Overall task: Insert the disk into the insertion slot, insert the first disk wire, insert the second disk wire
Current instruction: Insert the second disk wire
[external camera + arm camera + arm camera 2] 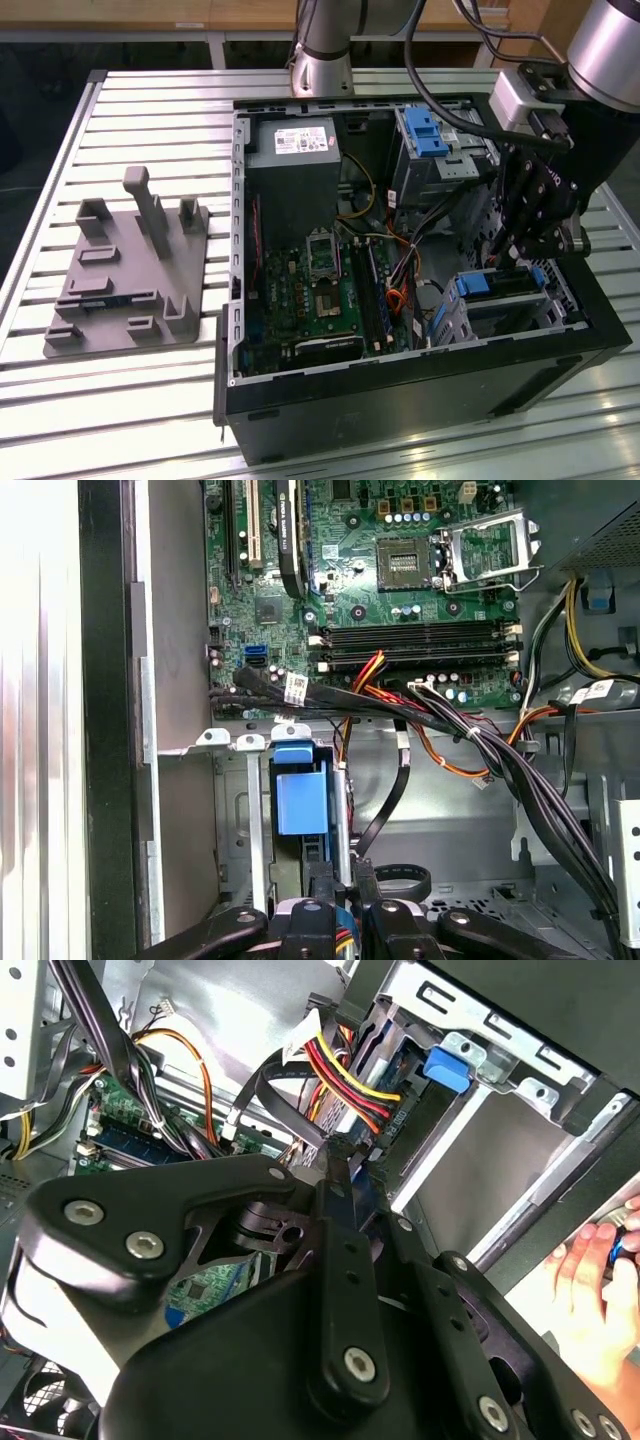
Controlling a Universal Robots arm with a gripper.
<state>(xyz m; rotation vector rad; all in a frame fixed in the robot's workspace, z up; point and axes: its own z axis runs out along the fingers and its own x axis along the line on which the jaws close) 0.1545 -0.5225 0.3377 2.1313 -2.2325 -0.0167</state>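
Slatted metal table (150, 100) takes up most of the room here, and on it a black computer case (400, 400) lies on its side with the panel off. The silver arm (610, 50) comes in from the exterior view's right and bends down over the open case. On the exterior view's left, well apart from the case, sits a grey fixture (120, 290) with upright posts. Inside the case I can see the green motherboard (310, 300) and, above it, the boxy power supply (290, 170). A taller metal bay (440, 165) with a blue latch (425, 130) stands near the far wall.

The insertion slot (480, 322) is in the near corner on the exterior view's right, and the disk (503, 284) already lies in it, blue carrier showing at both ends. The gripper (520, 245) hangs just above that cage. In the first wrist view its fingers (318, 885) are drawn close together with only a narrow gap, right beside the blue carrier end (300, 800); whether anything is pinched there I can't make out. A thick bundle of black wires (480, 740) crosses between the motherboard and the cage. In the second wrist view red and yellow wires (350, 1080) run down to where the gripper's tip sits, and a person's hand (590, 1290) rests just outside the case
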